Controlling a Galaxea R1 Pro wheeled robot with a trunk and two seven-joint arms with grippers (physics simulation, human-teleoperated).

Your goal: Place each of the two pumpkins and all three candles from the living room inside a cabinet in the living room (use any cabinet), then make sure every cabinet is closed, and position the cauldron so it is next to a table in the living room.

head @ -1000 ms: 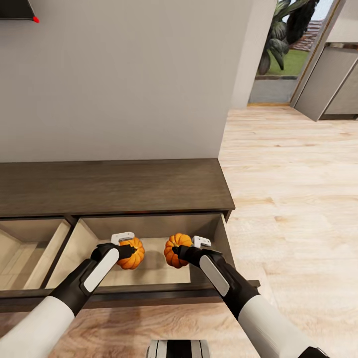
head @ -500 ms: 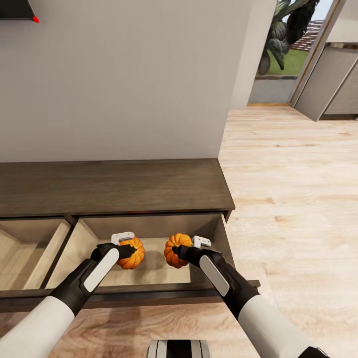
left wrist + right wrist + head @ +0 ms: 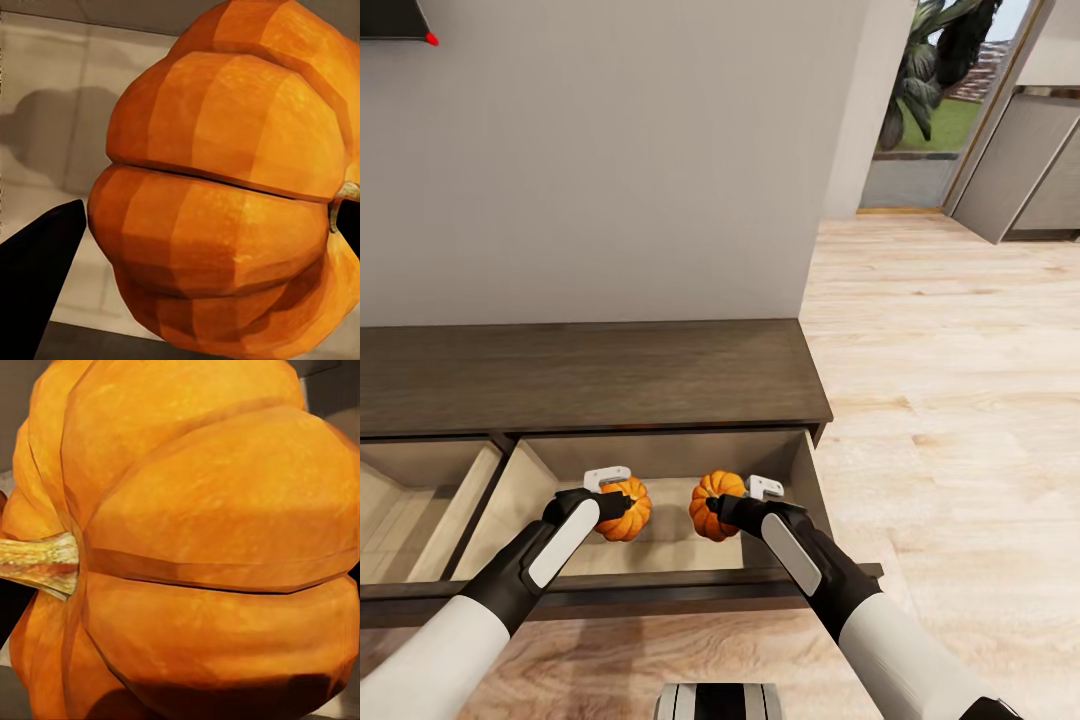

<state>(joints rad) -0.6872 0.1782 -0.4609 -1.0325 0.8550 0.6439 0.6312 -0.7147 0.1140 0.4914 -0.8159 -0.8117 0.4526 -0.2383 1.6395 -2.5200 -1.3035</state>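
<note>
The low dark brown cabinet [image 3: 590, 375] stands against the wall, and its right drawer [image 3: 660, 455] is pulled open, showing pale wood inside. Both pumpkins hang inside that drawer, side by side. My left gripper [image 3: 618, 503] is shut on the left pumpkin [image 3: 632, 510], whose ribbed orange side [image 3: 225, 195] sits between two dark fingertips [image 3: 37, 262]. My right gripper [image 3: 722, 510] is shut on the right pumpkin [image 3: 708, 502], which appears very close up with its stem [image 3: 37, 564] to one side. Their shadows fall on the drawer floor.
A second drawer [image 3: 420, 500] stands open to the left of the first. The open drawers' front edge [image 3: 660, 582] lies just ahead of my base [image 3: 720, 700]. Light wood floor [image 3: 940, 400] stretches right toward a doorway [image 3: 930, 100] and grey units [image 3: 1030, 170].
</note>
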